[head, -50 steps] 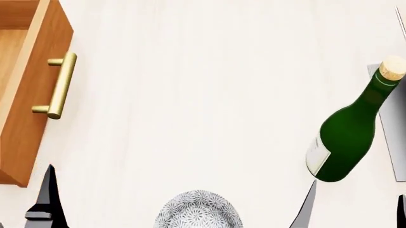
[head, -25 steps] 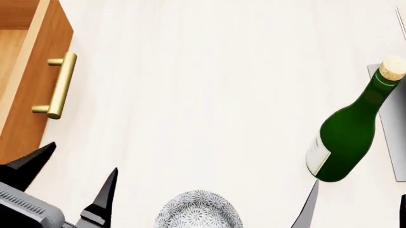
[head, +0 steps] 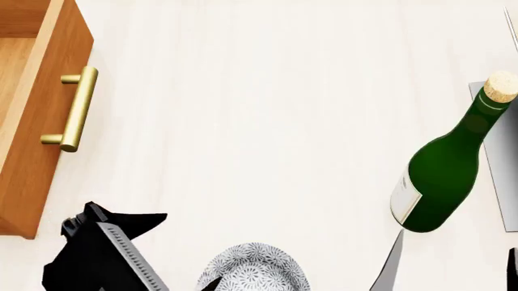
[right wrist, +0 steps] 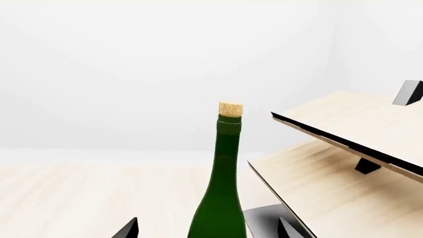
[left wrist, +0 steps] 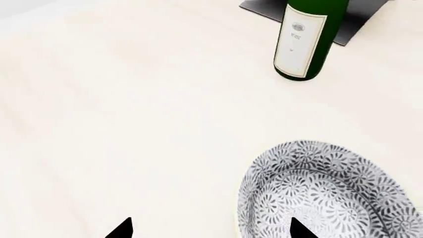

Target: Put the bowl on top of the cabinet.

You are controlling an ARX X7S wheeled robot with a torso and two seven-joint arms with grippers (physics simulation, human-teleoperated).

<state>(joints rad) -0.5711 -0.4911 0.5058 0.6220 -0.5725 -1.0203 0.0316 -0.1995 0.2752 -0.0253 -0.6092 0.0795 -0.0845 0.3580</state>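
The bowl (head: 257, 270), white with a grey-blue speckle, sits at the near edge of the table in the head view. My left gripper (head: 184, 250) is just left of it and stands open. In the left wrist view this gripper (left wrist: 211, 231) straddles the rim of the bowl (left wrist: 330, 191): one fingertip (left wrist: 301, 230) is over the inside, the other over bare table. The orange-brown cabinet (head: 36, 139) with a brass handle (head: 77, 109) stands at the far left. My right gripper (head: 455, 245) is open and empty near the foot of the green bottle (head: 443, 176).
The corked green bottle (right wrist: 223, 183) stands upright ahead of my right gripper (right wrist: 208, 229). Behind it is a pale wood slanted rack (right wrist: 350, 144) on a dark grey base (right wrist: 263, 218). A cabinet drawer (head: 16, 66) is pulled open at the left.
My left gripper has swung right from beside the cabinet to the bowl's left rim and turned towards it. The right gripper, bowl and bottle have not moved.
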